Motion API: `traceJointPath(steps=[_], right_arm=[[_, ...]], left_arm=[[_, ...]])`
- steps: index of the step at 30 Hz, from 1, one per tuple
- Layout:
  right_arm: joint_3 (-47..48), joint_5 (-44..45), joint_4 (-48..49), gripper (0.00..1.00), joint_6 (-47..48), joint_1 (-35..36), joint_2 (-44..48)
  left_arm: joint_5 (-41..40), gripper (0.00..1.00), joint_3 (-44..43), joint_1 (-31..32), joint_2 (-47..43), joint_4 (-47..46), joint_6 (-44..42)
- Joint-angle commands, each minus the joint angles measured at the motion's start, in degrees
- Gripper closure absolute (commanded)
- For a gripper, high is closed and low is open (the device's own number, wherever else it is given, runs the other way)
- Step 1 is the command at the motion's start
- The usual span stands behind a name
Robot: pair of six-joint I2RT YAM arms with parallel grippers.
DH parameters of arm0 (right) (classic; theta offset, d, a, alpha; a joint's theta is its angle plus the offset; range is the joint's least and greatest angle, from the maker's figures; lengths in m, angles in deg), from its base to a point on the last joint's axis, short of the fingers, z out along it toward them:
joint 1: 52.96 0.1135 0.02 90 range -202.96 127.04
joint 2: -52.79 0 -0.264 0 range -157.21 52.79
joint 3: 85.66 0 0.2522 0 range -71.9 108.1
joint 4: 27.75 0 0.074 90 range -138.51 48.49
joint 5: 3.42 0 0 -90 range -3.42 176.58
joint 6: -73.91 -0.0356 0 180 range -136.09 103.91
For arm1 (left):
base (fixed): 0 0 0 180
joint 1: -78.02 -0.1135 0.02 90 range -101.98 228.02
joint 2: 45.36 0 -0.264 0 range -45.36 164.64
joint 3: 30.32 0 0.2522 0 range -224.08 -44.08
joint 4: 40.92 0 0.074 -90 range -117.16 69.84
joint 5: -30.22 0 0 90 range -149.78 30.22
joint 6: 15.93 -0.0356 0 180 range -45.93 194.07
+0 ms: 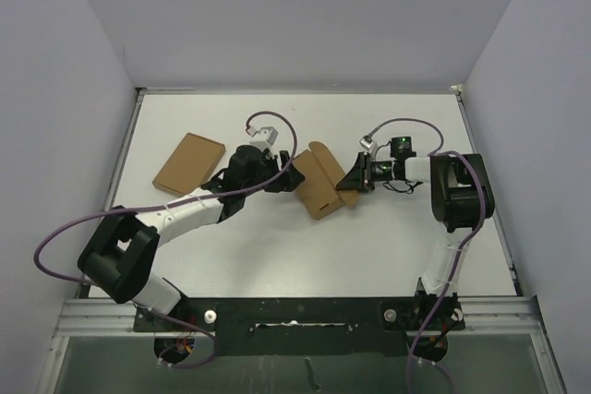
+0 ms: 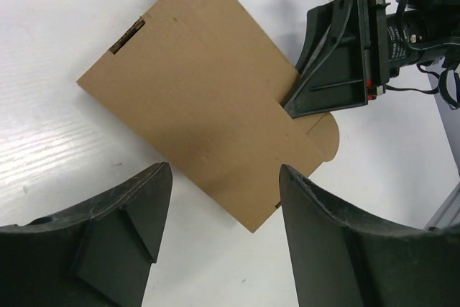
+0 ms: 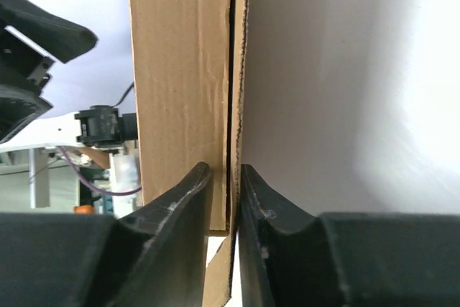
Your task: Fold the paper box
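at bench [image 1: 369,237] centre, paper box [image 1: 317,184] judged part-folded, flaps unclosed; right gripper [image 3: 226,170] narrow, pinching its edge; left gripper [image 2: 224,177] wide, empty.

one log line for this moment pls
box: between both hands | left hand: open, near box, not touching | right hand: pinching box edge

The left gripper [image 1: 281,176] and right gripper [image 1: 343,182] block both sides of the paper box [image 1: 317,189], while the bare table [image 1: 305,251] on its near side is open for passage.
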Motion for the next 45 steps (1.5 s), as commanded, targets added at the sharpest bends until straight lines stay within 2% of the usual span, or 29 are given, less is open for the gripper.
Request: traceJointPath(steps=[1, 11, 15, 17, 19, 21, 22, 24, 25, 28, 33, 39, 42, 45], right_arm=[[3.4, 3.7, -9.0, 0.74, 10.8, 0.0, 1.9], [6.1, 16.6, -22.9, 0.45, 30.6, 0.2, 7.9], [7.0, 24.8, -26.5, 0.36, 39.9, -0.4, 12.5], [6.2, 28.6, -26.3, 0.36, 43.8, -0.4, 15.5], [4.8, 30.0, -25.0, 0.42, 46.8, 0.2, 18.7], [4.6, 28.9, -26.1, 0.69, 49.0, 1.7, 20.0], [5.2, 28.3, -27.3, 0.79, 49.8, 3.0, 19.8], [6.4, 28.2, -28.8, 0.91, 50.1, 5.9, 18.3], [7.3, 28.8, -29.1, 0.94, 50.0, 7.1, 17.5], [8.7, 31.5, -29.8, 0.98, 49.9, 9.6, 15.4], [8.7, 32.4, -32.4, 0.99, 52.4, 11.9, 13.7], [8.0, 25.1, -37.5, 0.99, 61.1, 19.0, 15.0], [7.3, 25.8, -37.3, 0.97, 63.6, 23.2, 16.9], [6.9, 26.5, -37.8, 0.88, 66.0, 22.7, 19.1]], left_arm=[[-2.0, 0.42, -7.0, 2.4, 4.7, 0.7, -1.4], [0.7, 0.59, -17.3, 3.7, 15.6, 4.2, -3.4], [0.0, 0.61, -17.9, 3.7, 15.9, 5.4, -4.3], [-0.5, 0.61, -17.2, 3.7, 14.4, 5.3, -4.8], [-0.7, 0.6, -15.5, 3.6, 11.8, 4.3, -5.1], [-0.5, 0.59, -12.8, 3.6, 8.7, 2.1, -6.0], [-0.5, 0.58, -11.3, 3.5, 7.3, 1.2, -5.9], [-0.8, 0.53, -8.4, 3.1, 4.5, 0.6, -5.6], [-1.0, 0.5, -7.2, 2.8, 3.3, 0.6, -5.3], [-0.9, 0.44, -2.8, 1.5, 0.0, 1.2, -4.2], [1.3, 0.38, 4.8, -1.9, -4.8, 0.6, -1.8], [6.4, 0.36, 8.4, -6.1, -8.0, -1.0, -1.1], [7.6, 0.36, 9.1, -7.0, -9.4, -1.0, -1.7], [8.5, 0.36, 9.8, -7.7, -10.9, -0.5, -3.0]])
